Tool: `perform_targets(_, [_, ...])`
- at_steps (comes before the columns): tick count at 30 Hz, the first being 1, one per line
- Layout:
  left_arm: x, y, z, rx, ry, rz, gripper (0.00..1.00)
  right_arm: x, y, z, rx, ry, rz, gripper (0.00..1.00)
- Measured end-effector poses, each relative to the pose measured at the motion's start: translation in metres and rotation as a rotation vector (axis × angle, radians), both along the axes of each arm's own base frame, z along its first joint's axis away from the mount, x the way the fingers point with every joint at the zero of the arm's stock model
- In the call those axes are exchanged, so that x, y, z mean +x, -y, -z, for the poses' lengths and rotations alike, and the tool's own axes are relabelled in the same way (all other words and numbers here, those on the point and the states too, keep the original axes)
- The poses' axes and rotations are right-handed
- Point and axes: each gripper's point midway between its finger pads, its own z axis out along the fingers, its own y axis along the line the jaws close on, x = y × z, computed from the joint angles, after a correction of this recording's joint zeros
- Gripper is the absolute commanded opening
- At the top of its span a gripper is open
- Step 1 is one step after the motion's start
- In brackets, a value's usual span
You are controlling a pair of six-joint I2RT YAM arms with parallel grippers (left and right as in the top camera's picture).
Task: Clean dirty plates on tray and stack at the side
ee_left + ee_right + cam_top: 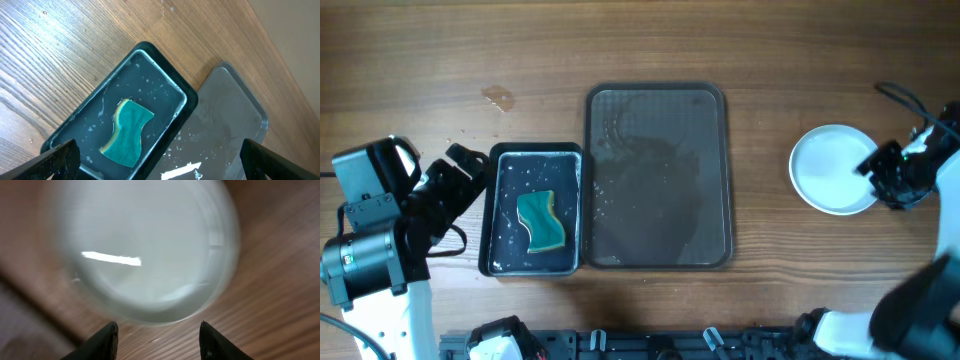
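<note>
A white plate [830, 168] sits on the wood table right of the grey tray [658, 176], which holds no plates. In the right wrist view the plate [145, 250] looks blurred and lies just beyond the fingers. My right gripper [882, 178] is open and empty at the plate's right edge; its fingers [157, 340] are apart over bare wood. A green sponge [542, 221] lies in a black water basin [498, 212], and the sponge also shows in the left wrist view [127, 132]. My left gripper [470, 170] is open and empty, at the basin's left side.
The wet grey tray [235, 125] lies against the basin's [165, 90] right side. A small stain [498, 98] marks the wood at the upper left. Arm bases stand along the front edge.
</note>
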Motion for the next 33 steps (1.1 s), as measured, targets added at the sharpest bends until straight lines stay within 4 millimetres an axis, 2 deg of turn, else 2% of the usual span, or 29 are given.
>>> perform_targets(1, [0.0, 0.0, 0.0, 0.0, 0.0, 0.0, 1.0, 0.007, -0.017, -0.023, -0.006, 0.09, -0.067, 0.53])
perform_targets(3, [0.0, 0.0, 0.0, 0.0, 0.0, 0.0, 1.0, 0.014, -0.073, -0.081, -0.002, 0.316, -0.28, 0.53])
perform_targets(5, [0.0, 0.0, 0.0, 0.0, 0.0, 0.0, 1.0, 0.004, -0.127, -0.125, 0.004, 0.489, -0.489, 0.55])
perform_targets(6, [0.0, 0.0, 0.0, 0.0, 0.0, 0.0, 1.0, -0.004, -0.148, -0.14, 0.011, 0.548, -0.569, 0.58])
perform_targets(7, [0.0, 0.0, 0.0, 0.0, 0.0, 0.0, 1.0, -0.016, -0.171, -0.156, 0.017, 0.613, -0.665, 0.73])
perform_targets(8, [0.0, 0.0, 0.0, 0.0, 0.0, 0.0, 1.0, -0.029, -0.191, -0.169, 0.026, 0.671, -0.75, 1.0])
perform_targets(10, [0.0, 0.0, 0.0, 0.0, 0.0, 0.0, 1.0, -0.059, -0.227, -0.191, 0.055, 0.773, -0.906, 1.0])
perform_targets(11, [0.0, 0.0, 0.0, 0.0, 0.0, 0.0, 1.0, -0.068, -0.235, -0.197, 0.058, 0.807, -0.953, 1.0])
perform_targets(14, [0.0, 0.0, 0.0, 0.0, 0.0, 0.0, 1.0, -0.084, -0.247, -0.206, 0.068, 0.853, -1.019, 1.0])
perform_targets(23, [0.0, 0.0, 0.0, 0.0, 0.0, 0.0, 1.0, -0.083, -0.247, -0.203, 0.053, 0.844, -1.035, 1.0])
perform_targets(27, [0.0, 0.0, 0.0, 0.0, 0.0, 0.0, 1.0, -0.074, -0.245, -0.218, -0.061, 0.958, -1.094, 1.0])
perform_targets(30, [0.0, 0.0, 0.0, 0.0, 0.0, 0.0, 1.0, -0.078, -0.229, -0.241, -0.257, 1.084, -1.089, 1.0])
perform_targets(33, [0.0, 0.0, 0.0, 0.0, 0.0, 0.0, 1.0, -0.084, -0.215, -0.243, -0.4, 1.166, -1.063, 1.0])
